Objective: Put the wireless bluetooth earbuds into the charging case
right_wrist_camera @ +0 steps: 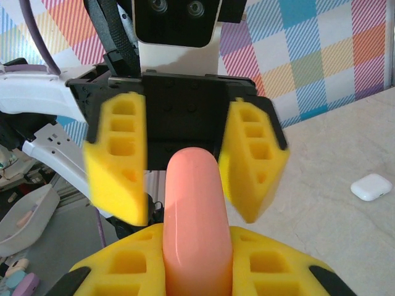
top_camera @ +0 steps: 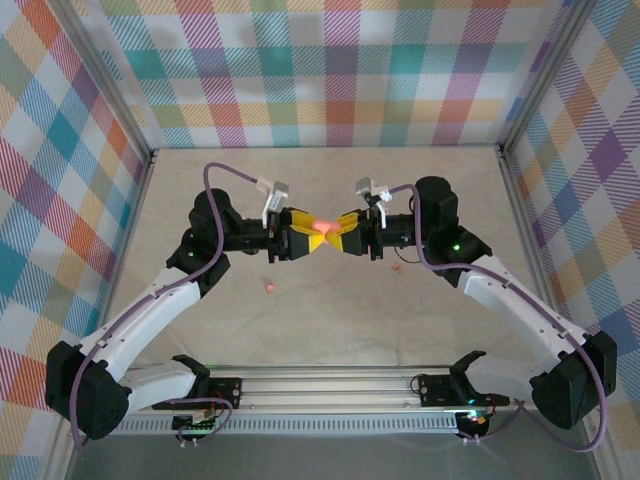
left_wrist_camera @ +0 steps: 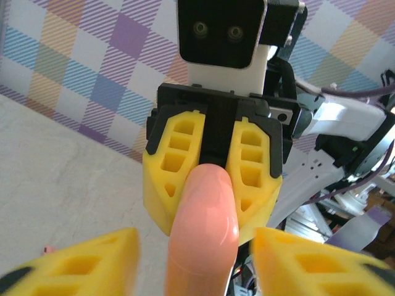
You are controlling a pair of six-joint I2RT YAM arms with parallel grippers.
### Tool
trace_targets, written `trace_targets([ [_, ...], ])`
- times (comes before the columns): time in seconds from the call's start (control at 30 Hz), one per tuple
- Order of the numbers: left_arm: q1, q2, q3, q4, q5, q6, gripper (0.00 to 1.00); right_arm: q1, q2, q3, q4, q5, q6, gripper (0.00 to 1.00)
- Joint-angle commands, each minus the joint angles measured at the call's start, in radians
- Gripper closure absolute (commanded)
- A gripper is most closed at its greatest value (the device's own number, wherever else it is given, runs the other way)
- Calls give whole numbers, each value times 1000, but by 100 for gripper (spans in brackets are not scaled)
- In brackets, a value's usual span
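- Gripped in mid-air above the middle of the bench (top_camera: 330,320), in the right hand (right_wrist_camera: 196,237): a salmon-pink case (right_wrist_camera: 192,197), pinched at one end between closed yellow fingers.
- Opposite, nose to nose with it, the left hand (left_wrist_camera: 197,243): jaws apart on either side of the case's free end, no contact visible, fingers blurred in the right wrist view.
- For a clean step, most likely passing the case over: centre the left fingers on the free half, close gently, then open the right grip.
- Apparently shut, that case; inside hidden.
- Loose on the bench, well apart: one tiny salmon-pink earbud (top_camera: 268,286) by the left arm, a second salmon-pink earbud (top_camera: 397,266) by the right arm.
- Also on the bench: a white case (right_wrist_camera: 371,186), closed, contents unseen.
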Motion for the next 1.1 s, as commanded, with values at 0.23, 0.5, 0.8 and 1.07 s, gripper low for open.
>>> trace_targets([
  [0.23, -11, -6, 15, -25, 11, 41, 59, 3, 23, 20, 68, -26, 26, 93],
  [0.5, -12, 5, 32, -84, 56, 67, 70, 3, 31, 31, 68, -24, 23, 94],
  [0.8, -12, -36, 18, -140, -34, 129, 94, 3, 29, 53, -1, 14, 11, 71],
  [1.07, -13, -56, 4, -189, -21, 202, 100, 3, 53, 106, -126, 124, -15, 62],
])
